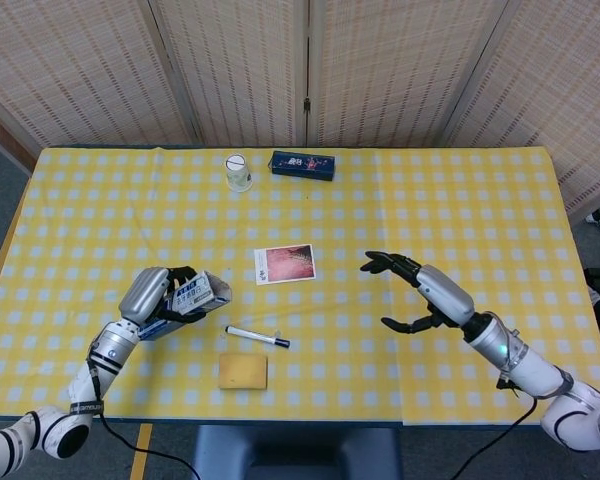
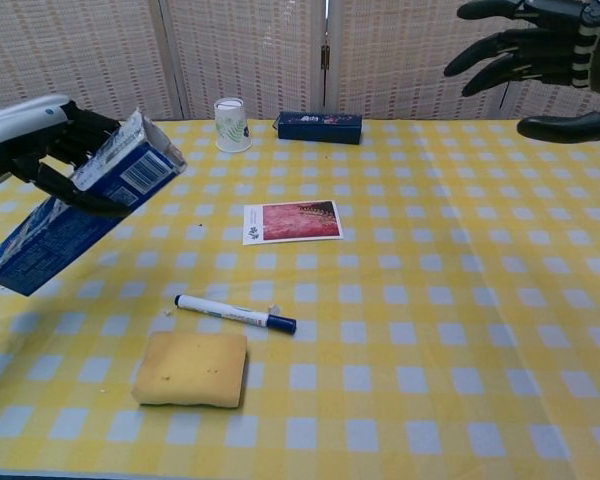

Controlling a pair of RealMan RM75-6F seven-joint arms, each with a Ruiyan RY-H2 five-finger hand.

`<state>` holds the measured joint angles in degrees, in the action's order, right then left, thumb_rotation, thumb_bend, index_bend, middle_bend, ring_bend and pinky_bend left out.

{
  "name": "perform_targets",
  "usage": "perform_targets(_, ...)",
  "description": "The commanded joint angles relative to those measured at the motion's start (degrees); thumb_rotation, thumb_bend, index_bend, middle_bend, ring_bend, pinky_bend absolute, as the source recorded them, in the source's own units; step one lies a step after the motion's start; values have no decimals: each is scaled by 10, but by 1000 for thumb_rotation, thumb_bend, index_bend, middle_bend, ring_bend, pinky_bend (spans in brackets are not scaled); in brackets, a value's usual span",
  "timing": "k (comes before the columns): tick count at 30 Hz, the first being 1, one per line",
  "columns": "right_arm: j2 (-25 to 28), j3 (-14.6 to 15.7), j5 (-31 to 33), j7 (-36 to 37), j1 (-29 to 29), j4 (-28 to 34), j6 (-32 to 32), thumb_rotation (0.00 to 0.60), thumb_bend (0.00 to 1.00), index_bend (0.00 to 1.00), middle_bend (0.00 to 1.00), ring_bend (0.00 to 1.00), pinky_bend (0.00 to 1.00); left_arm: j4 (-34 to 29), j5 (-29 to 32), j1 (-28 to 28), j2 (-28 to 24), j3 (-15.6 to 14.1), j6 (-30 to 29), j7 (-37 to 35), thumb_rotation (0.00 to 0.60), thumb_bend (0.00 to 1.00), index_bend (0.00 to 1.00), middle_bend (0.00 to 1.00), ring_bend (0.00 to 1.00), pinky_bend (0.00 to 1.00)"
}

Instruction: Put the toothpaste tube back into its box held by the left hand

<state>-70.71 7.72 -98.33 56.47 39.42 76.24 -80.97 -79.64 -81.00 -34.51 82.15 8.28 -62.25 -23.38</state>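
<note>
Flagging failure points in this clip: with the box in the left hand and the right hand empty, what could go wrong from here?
1. The left hand holds the box tilted above the table with its end flaps open; anything inside might slide out.
2. No tube is visible, so whether insertion succeeded cannot be confirmed.
3. The right hand is open and empty, far from the box, so it could not catch or steady it.
4. Lowering the box could knock the marker or sponge.

Bare cloth between the hands except marker [image 1: 257, 337], sponge [image 1: 243, 371], photo [image 1: 285, 264]
</note>
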Motion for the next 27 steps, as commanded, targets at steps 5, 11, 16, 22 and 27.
perform_targets(5, 12, 6, 14, -113, -59, -19, -22, 558, 348, 0, 200, 204, 97, 97, 2, -13, 45, -5, 16, 18, 600, 162, 651, 668, 592, 721)
perform_targets(11, 49, 15, 34, -244, -91, 24, 5, 589, 348, 0, 108, 175, 46, 158, 12, -12, 88, -19, 40, 24, 600, 164, 651, 670, 596, 724)
perform_targets(16, 80, 9, 101, -410, -127, 104, 38, 593, 348, 0, 48, 101, 0, 214, 2, -10, 124, -36, 48, 24, 600, 163, 652, 670, 596, 725)
perform_targets(22, 84, -4, 159, -509, -157, 157, 57, 600, 348, 0, 0, 55, 0, 260, -6, -9, 155, -43, 50, 5, 600, 163, 650, 670, 591, 725)
perform_targets(27, 85, -11, 144, -487, -169, 149, 59, 600, 349, 0, 0, 53, 0, 282, -16, -6, 170, -48, 44, -11, 600, 155, 527, 597, 463, 565)
